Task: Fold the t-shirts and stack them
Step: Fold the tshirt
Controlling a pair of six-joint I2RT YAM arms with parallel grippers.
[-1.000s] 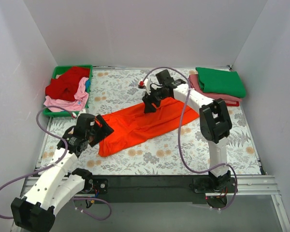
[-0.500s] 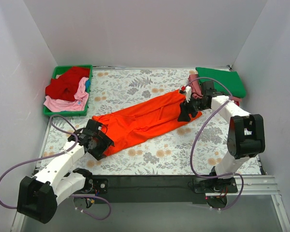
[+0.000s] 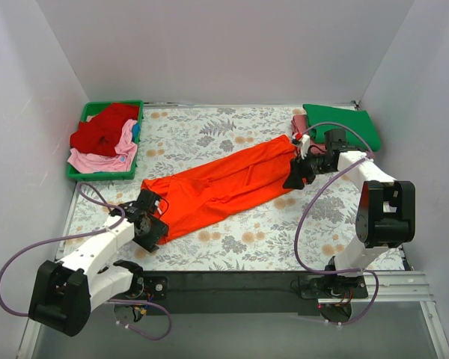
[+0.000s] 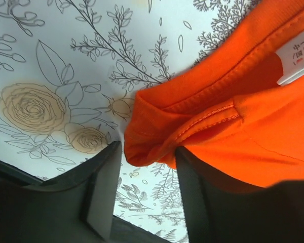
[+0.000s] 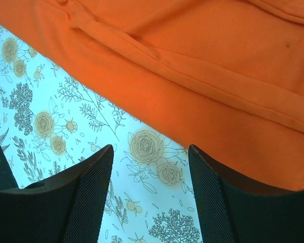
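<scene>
Left arm point(image 3: 97, 250) low by near-left corner of desk point(image 3: 232, 247), left tool point(image 3: 156, 224) jaws half apart. Right arm point(image 3: 355, 161) reaches toward far-right corner, right tool point(image 3: 293, 179) tipped down, jaws wide.

orange t-shirt point(image 4: 233, 116): running off the top and right edges of the left wrist view, and off the top and both sides of the right wrist view.
white label point(image 4: 296, 53): being cut by the right edge; print too small to read.
left gripper point(image 4: 148, 162): fingers point(image 4: 104, 192) running out at the bottom edge.
right gripper point(image 5: 149, 152): fingers likewise being cropped below.
green t-shirt point(image 3: 343, 126): covering the pink and red shirts point(image 3: 302, 129), only edges showing.
green tray point(image 3: 111, 104): floor lying hidden under the heap point(image 3: 105, 138); count unclear.
</scene>
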